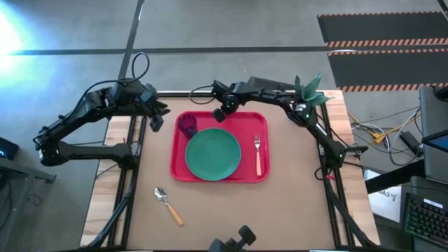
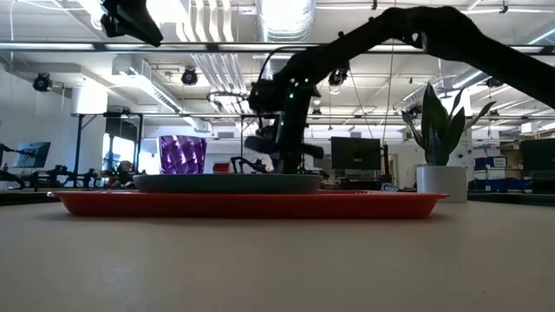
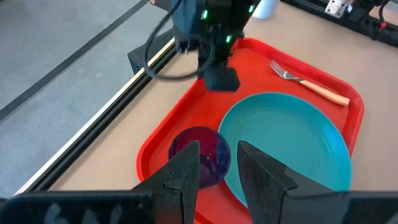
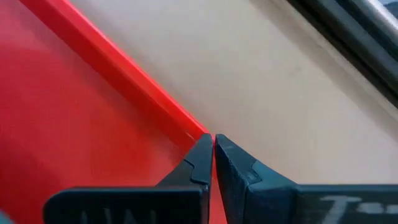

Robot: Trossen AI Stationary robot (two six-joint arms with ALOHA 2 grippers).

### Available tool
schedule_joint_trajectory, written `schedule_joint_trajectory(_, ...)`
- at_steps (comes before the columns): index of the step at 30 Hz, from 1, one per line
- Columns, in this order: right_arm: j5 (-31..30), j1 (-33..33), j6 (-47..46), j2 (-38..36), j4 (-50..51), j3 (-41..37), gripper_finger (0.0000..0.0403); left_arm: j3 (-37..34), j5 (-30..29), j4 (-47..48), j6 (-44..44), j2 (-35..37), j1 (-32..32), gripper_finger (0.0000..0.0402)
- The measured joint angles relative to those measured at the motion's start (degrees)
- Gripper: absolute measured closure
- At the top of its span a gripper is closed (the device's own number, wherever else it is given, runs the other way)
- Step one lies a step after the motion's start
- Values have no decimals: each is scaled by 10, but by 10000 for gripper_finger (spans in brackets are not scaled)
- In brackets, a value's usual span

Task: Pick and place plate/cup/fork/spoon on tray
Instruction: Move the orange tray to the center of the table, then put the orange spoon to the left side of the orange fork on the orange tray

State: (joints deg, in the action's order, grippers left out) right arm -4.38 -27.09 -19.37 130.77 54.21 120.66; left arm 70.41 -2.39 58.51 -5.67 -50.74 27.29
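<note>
We see the right end effector [image 4: 212, 149] shut and empty above the tray [image 1: 262, 119] rim, left end effector [image 3: 214, 168] parted and empty.

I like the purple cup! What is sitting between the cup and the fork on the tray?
The plate lies between cup and fork, seen from the high view.

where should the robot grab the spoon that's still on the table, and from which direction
Best taken at the middle of its wooden handle, from straight above. The spoon lies flat on the table, apart from the tray, so the fingers should close across the narrow handle.
</note>
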Motion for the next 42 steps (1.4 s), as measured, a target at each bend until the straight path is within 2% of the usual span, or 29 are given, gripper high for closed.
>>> schedule_joint_trajectory(7, -21, 20, 49, -124, -15, 4, 394, 0, 0, 25, -34, -1, 0, 311)
schedule_joint_trajectory(12, -59, 47, 64, -218, -13, 2, 394, 0, 1, 26, -45, -3, 0, 311)
schedule_joint_trajectory(15, -60, 71, 60, -273, -11, 4, 394, -3, 21, 37, -46, -8, 0, 311)
schedule_joint_trajectory(19, -60, 120, 76, -313, -2, -5, 394, -16, 48, 75, -54, -14, -3, 311)
schedule_joint_trajectory(22, -60, 149, 80, -329, 0, -9, 394, -41, 50, 90, -61, -13, -28, 316)
schedule_joint_trajectory(27, -64, 171, 80, -349, -3, -10, 394, -78, 51, 118, -69, -12, -124, 351)
schedule_joint_trajectory(34, -80, 170, 74, -342, -1, -20, 394, -122, 56, 103, -204, -24, -313, 396)
schedule_joint_trajectory(42, -83, 170, 68, -322, -3, -24, 394, -127, 9, 106, -316, -84, -520, 401)
